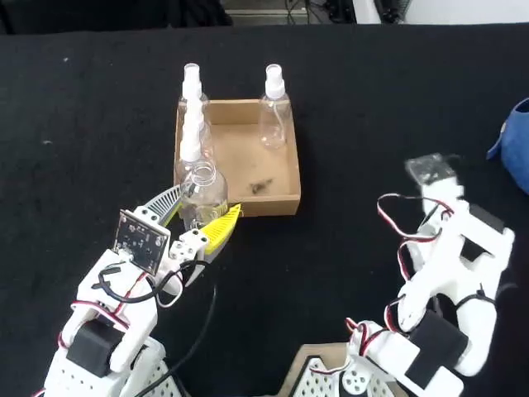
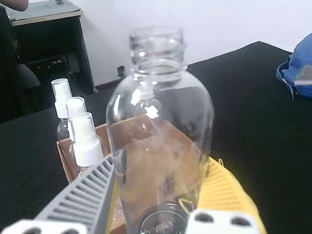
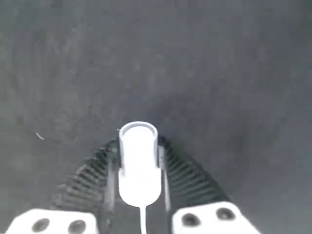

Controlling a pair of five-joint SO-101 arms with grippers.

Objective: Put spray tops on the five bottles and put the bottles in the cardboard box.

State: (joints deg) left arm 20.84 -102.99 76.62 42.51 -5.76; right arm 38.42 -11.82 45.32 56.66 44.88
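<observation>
Left gripper (image 2: 161, 165) right up close: grey finger on one side, yellow on the other, clamped round the belly of a clear bottle (image 2: 161, 112), which is upright with its neck open and bare. From the high view that arm comes in from 7 o'clock on the table (image 1: 83, 124) and holds the bottle at the 7 o'clock corner of the box (image 1: 273, 201). Can't tell whether its base is down inside or just over the rim. Inside the box, 3 capped bottles (image 1: 193, 124) stand in a row along the 9 o'clock wall, white sprayers up, packed close together. 1 more, the 4th capped bottle (image 1: 274, 107), stands alone at the 1 o'clock corner, well apart from the row. Small dark mark on the brown box floor between them. Over at 4 o'clock, the right gripper (image 3: 139, 142) has its dark fingers drawn in narrow on a white top (image 3: 139, 165), pinching it at both sides, a thin white tube running from it back toward the wrist, black cloth beneath. That arm sits well apart from the box. Blue object (image 1: 514, 149) at the 3 o'clock edge of the table
</observation>
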